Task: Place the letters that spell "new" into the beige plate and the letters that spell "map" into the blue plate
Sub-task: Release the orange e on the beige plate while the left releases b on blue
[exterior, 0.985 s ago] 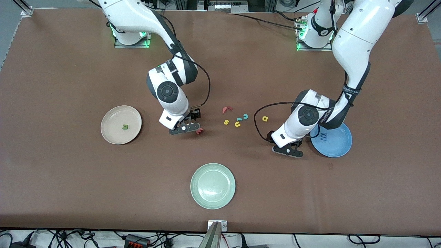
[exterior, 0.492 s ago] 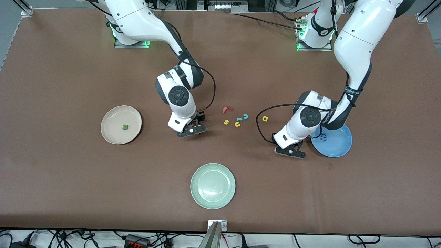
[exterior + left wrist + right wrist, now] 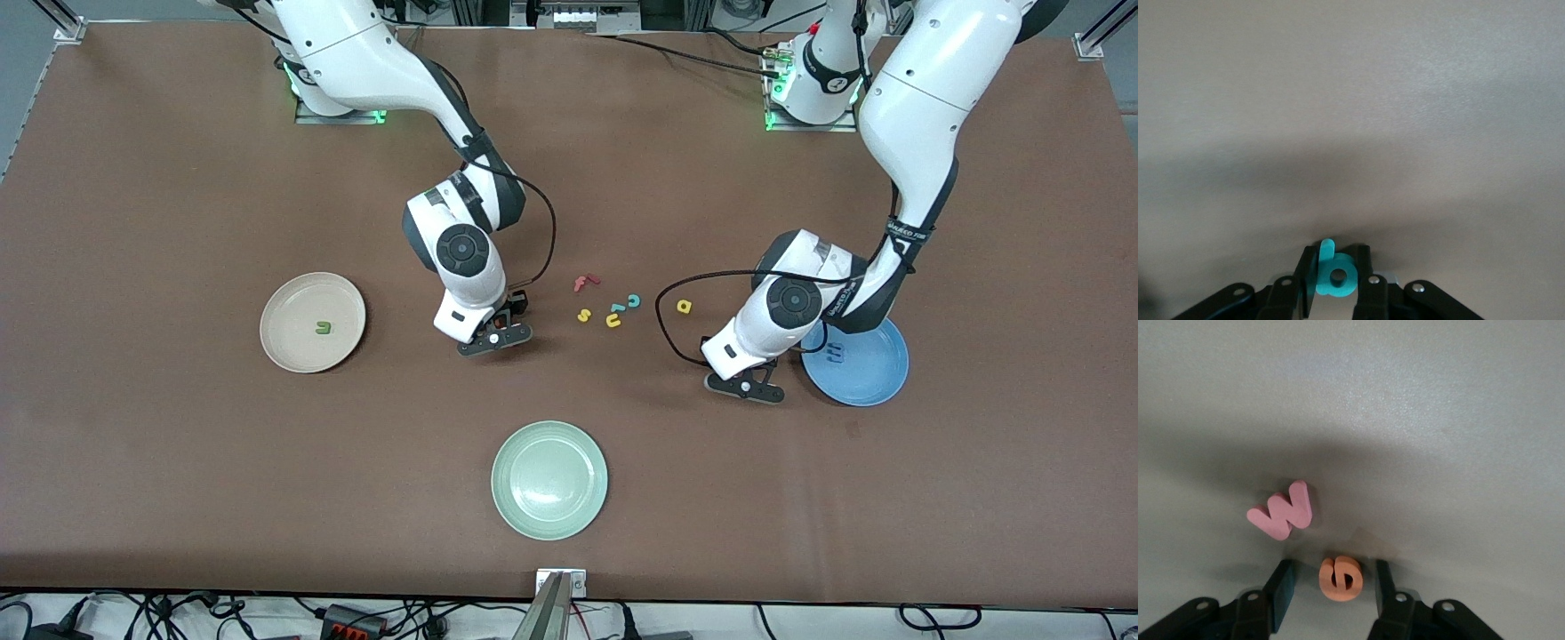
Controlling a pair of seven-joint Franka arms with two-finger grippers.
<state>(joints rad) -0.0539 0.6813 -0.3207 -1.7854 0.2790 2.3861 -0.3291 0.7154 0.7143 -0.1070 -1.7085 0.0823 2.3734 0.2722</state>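
My left gripper [image 3: 1336,251] is shut on the teal p [image 3: 1336,277], low over the table beside the blue plate [image 3: 867,378]; in the front view the left gripper [image 3: 745,388] hides the letter. The blue m [image 3: 834,354] lies in that plate. The yellow a [image 3: 684,307] lies on the table. My right gripper [image 3: 1333,568] stands open with the orange e [image 3: 1341,579] between its fingers, untouched. The pink w [image 3: 1281,512] lies just beside the e. The right gripper [image 3: 494,339] covers both in the front view. The green n [image 3: 323,328] lies in the beige plate [image 3: 289,342].
A red f [image 3: 584,283], a yellow s [image 3: 583,315], a yellow u [image 3: 613,321] and a teal c [image 3: 633,300] lie clustered between the two grippers. A pale green plate [image 3: 549,480] sits nearer the front camera, at the table's middle.
The left gripper has shut on the teal p. The right gripper moved toward the left arm's end, came down over the e, hid the w in the front view, and narrowed its fingers somewhat.
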